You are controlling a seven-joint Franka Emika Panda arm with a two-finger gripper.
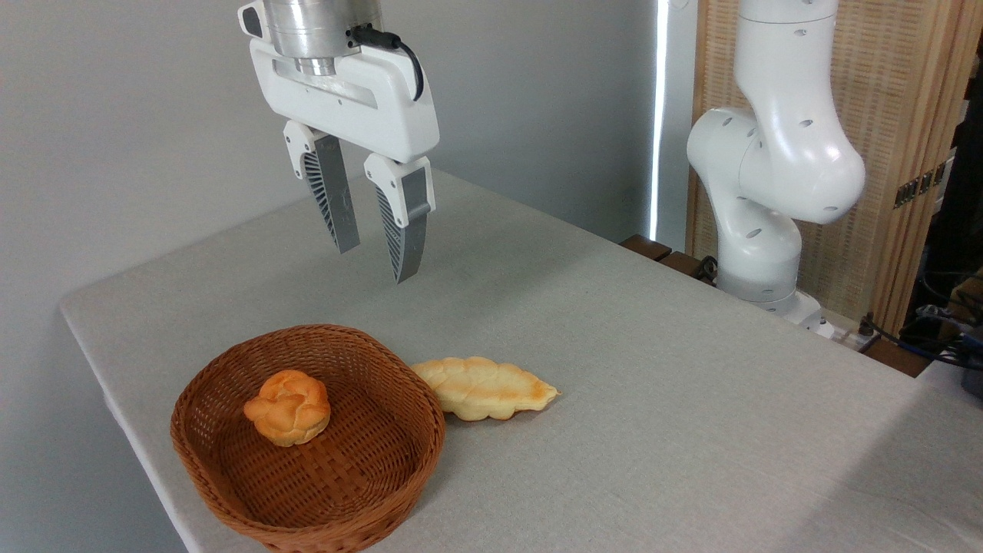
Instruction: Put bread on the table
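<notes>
The bread [288, 408], a small round orange-golden knotted bun, lies inside the brown wicker basket [399, 453] at the front left of the table [653, 369]. My gripper [374, 263] hangs well above the table, behind and above the basket. It is open, and nothing is between its grey ribbed fingers [405, 230].
A longer pale yellow leaf-shaped bread [485, 388] lies on the cloth, touching the basket's right rim. The arm's white base [756, 253] stands at the back right. Cables and a wooden screen sit beyond the table's right edge.
</notes>
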